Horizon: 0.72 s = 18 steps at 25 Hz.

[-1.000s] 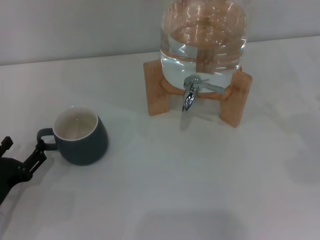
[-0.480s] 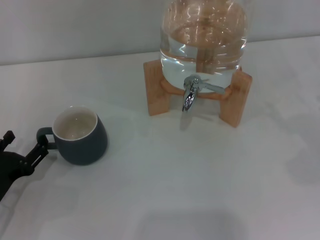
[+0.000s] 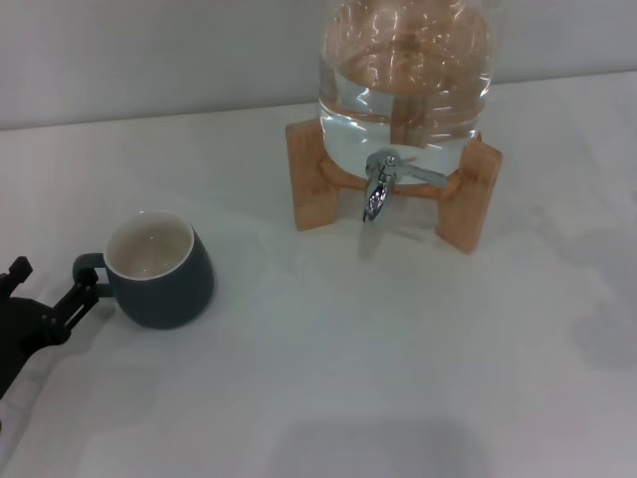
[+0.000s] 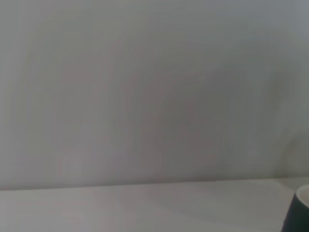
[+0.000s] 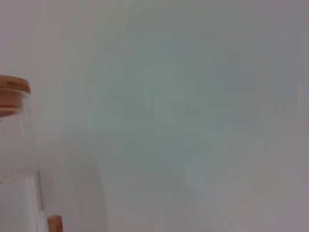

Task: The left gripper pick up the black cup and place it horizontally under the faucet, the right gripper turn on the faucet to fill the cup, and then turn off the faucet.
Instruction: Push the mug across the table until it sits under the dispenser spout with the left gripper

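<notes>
**Left gripper beside the handle of 1 black cup, with 1 water jar beyond**

Nearest the robot in the head view, the left gripper (image 3: 48, 296) sits low at the left edge of the white tabletop (image 3: 378, 358). It is a black claw with 2 thin fingers (image 3: 80, 298), spread apart and released, holding nothing. One fingertip lies just beside the loop handle of the black cup (image 3: 159, 269); whether it touches the handle cannot be told.

The cup stands upright on the tabletop, left of centre. It is 1 squat, dark charcoal mug, wider at the base, with a smooth matte outside and a cream-white inside. Its handle points toward the gripper. The left wrist view catches only a sliver of the cup's dark wall (image 4: 295, 215).

Bare tabletop lies between the cup and the dispenser, with nothing in the way.

Farther back and to the right stands 1 large clear water jar (image 3: 406, 75), round and part filled. It rests on a wooden stand (image 3: 314, 179) with 2 upright side panels of pale brown wood. At the jar's lower front is the faucet (image 3: 378, 187), 1 small shiny chrome spigot with a lever handle. It is well apart from the cup.

The right wrist view shows the jar's wooden lid (image 5: 12, 92) against a plain pale wall (image 5: 193, 96). The right gripper is not seen.
</notes>
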Available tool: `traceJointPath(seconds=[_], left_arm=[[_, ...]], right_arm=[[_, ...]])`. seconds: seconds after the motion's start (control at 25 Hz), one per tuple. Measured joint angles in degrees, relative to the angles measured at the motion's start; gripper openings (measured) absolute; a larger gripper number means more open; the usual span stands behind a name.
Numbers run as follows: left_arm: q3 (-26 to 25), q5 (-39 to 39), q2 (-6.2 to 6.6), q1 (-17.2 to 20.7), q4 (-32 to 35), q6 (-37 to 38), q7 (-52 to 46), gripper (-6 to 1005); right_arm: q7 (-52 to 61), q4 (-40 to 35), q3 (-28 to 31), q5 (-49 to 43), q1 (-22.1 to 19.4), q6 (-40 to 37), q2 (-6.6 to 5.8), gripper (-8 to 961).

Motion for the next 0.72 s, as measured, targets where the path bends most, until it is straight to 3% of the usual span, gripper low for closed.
traceJointPath(seconds=[0.72], left_arm=[[0.1, -1.6, 0.12, -1.4, 0.2, 2.1, -0.2, 855]], right_arm=[[0.0, 0.0, 0.0, 0.0, -0.1, 0.4, -0.01, 853]])
